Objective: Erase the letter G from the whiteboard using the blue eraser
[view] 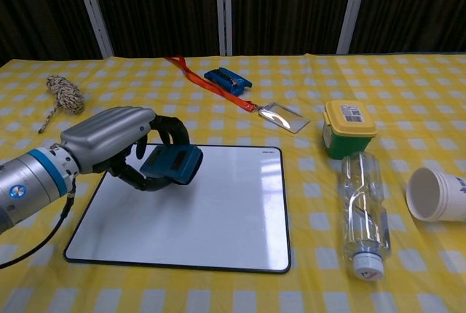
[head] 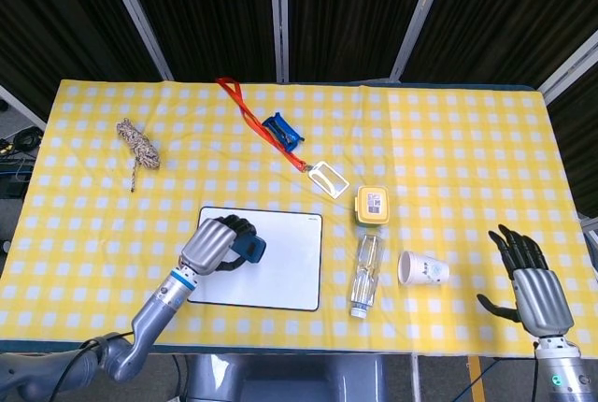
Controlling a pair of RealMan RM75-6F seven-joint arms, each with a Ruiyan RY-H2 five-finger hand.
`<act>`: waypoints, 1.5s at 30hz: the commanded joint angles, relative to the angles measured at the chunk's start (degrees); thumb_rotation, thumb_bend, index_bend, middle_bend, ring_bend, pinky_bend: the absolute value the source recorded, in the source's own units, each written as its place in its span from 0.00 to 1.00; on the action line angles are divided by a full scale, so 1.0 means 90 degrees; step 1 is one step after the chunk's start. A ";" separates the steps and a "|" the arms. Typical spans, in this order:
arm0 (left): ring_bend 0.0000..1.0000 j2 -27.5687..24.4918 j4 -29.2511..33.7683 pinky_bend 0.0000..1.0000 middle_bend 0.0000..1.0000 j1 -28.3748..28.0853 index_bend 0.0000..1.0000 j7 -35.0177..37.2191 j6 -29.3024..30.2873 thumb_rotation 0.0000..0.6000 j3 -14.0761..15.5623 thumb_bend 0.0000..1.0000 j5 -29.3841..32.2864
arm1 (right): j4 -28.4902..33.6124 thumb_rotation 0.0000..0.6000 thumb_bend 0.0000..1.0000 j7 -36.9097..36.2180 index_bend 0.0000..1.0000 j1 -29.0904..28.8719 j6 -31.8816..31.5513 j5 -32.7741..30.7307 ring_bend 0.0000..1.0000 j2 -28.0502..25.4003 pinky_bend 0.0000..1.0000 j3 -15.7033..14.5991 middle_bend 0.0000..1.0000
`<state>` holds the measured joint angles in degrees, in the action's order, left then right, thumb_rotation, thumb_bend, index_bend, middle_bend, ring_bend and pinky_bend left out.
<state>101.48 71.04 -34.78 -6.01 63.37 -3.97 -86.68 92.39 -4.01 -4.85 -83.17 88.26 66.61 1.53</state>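
The left hand point(view: 120, 142) grips the blue rectangular eraser point(view: 172, 164) over the glossy white rectangular whiteboard point(view: 218, 207), apparently covering the letter G. The right hand point(head: 534, 282), cut off at the wrist, shows fingers spread.

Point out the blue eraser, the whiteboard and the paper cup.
blue eraser point(view: 173, 164), chest view, its front face.
whiteboard point(view: 218, 215), chest view, bare white surface.
paper cup point(head: 425, 268), head view, its side wall.

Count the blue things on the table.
2: blue eraser gripped in the left hand over the whiteboard; blue clip by the orange lanyard at the far edge.
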 commanded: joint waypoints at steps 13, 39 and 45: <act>0.55 0.0383 -0.0481 0.52 0.60 -0.0029 0.79 0.0143 0.0046 1.00 0.0110 0.58 -0.0056 | -0.0010 1.00 0.07 0.0067 0.02 0.0000 0.0001 0.0053 0.00 0.0034 0.00 -0.0035 0.00; 0.55 0.0424 -0.0407 0.52 0.60 -0.0116 0.79 0.0112 -0.0053 1.00 0.0136 0.58 -0.0062 | 0.0035 1.00 0.07 0.0081 0.02 0.0021 -0.0065 0.0091 0.00 0.0014 0.00 -0.0036 0.00; 0.55 0.0611 -0.0281 0.52 0.60 -0.0179 0.79 -0.0113 -0.0087 1.00 0.0128 0.58 -0.0081 | 0.0035 1.00 0.07 0.0058 0.02 0.0022 -0.0078 0.0107 0.00 0.0002 0.00 -0.0037 0.00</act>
<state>106.84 68.39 -36.28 -6.85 62.65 -2.78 -87.38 92.71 -3.49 -4.65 -83.87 89.22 66.63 1.20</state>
